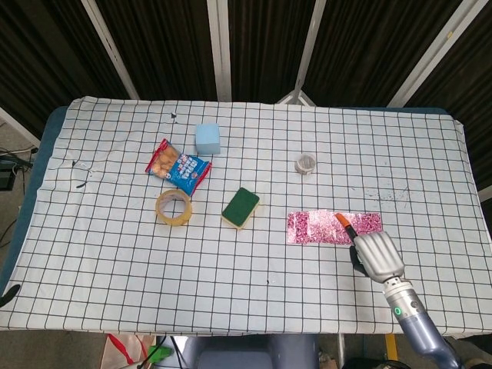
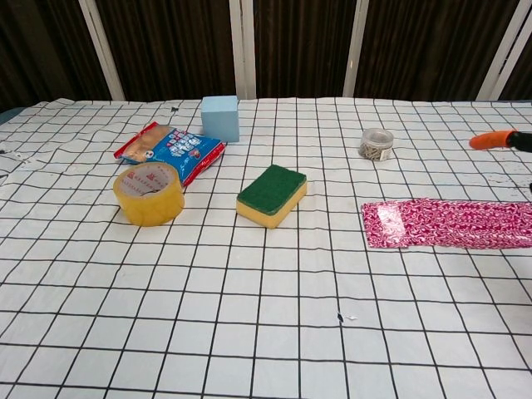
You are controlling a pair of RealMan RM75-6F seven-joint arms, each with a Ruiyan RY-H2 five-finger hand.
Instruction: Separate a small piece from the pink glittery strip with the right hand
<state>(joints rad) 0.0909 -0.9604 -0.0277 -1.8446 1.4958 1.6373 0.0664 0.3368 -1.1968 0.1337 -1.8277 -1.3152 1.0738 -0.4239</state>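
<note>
Here the right hand overlaps the pink glittery strip.

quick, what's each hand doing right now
Left hand: just a black fingertip in view at the left edge.
Right hand: above the pink glittery strip, holding nothing visible; mostly closed.

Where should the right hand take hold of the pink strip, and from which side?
At its right end, coming from above. The strip lies flat on the cloth with no raised edge, and the right hand is already by that end, an orange-tipped finger over it. Pinching a corner there seems best.
</note>
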